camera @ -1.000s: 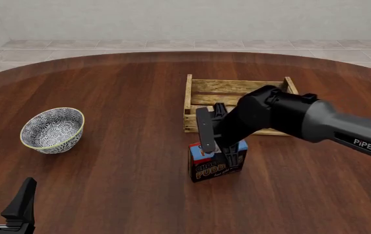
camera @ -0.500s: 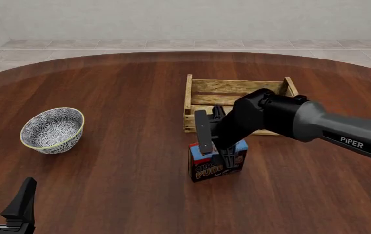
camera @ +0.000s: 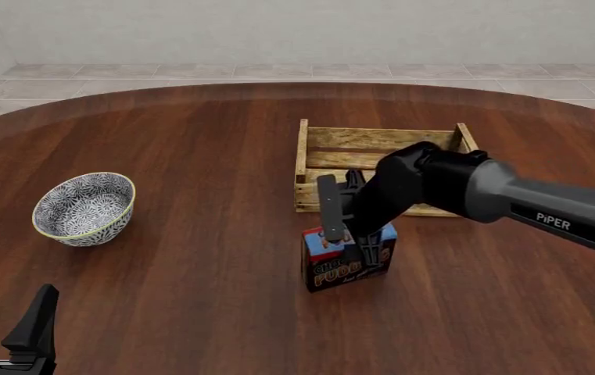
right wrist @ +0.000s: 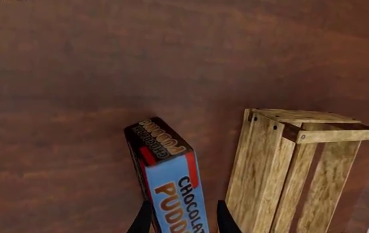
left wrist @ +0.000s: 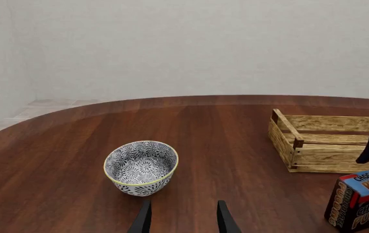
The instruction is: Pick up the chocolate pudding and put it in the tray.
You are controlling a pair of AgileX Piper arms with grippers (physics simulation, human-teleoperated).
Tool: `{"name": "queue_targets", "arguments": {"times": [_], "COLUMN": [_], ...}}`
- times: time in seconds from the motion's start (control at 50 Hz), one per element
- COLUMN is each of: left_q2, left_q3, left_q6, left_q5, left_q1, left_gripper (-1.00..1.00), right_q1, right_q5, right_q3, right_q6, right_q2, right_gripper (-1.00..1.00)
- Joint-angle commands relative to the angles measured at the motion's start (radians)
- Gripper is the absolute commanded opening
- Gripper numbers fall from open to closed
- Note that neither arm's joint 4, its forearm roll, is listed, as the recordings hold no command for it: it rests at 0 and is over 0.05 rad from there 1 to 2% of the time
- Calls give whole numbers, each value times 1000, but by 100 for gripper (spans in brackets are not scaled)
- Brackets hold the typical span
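The chocolate pudding (camera: 328,275) is a small carton with a blue top band and a dark brown lower part. It stands upright on the table just in front of the tray (camera: 381,139), a light-wood slatted crate. My right gripper (camera: 347,242) is open and reaches down over the carton's top, one finger on each side. In the right wrist view the carton (right wrist: 171,184) sits between the fingertips, beside the crate (right wrist: 268,160). My left gripper (camera: 5,328) is open and empty at the near left; in its own view (left wrist: 183,221) the carton (left wrist: 360,196) and the crate (left wrist: 313,160) show far off.
A round blue-white patterned bowl (camera: 84,207) stands at the left of the dark wooden table (camera: 203,156); it also shows in the left wrist view (left wrist: 141,167). The right arm crosses over the crate's near right corner.
The right arm's upper part has shifted slightly left and the gripper has settled a little around the carton. The carton, crate, bowl and left arm have not moved.
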Motion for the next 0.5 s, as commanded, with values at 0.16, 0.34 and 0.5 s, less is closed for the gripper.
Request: {"name": "queue_targets", "arguments": {"times": [0.16,0.34,0.5], "left_q2": [0,0,0], "left_q3": [0,0,0], "left_q6": [0,0,0], "left_q5": [0,0,0], "left_q1": [0,0,0], "left_gripper": [100,100,100], "right_q1": [0,7,19], "right_q5": [-6,-12,-16], "right_q3": [-1,0,-5], "right_q6": [17,26,41], "right_q2": [10,19,33], "right_gripper": [100,100,100]}}
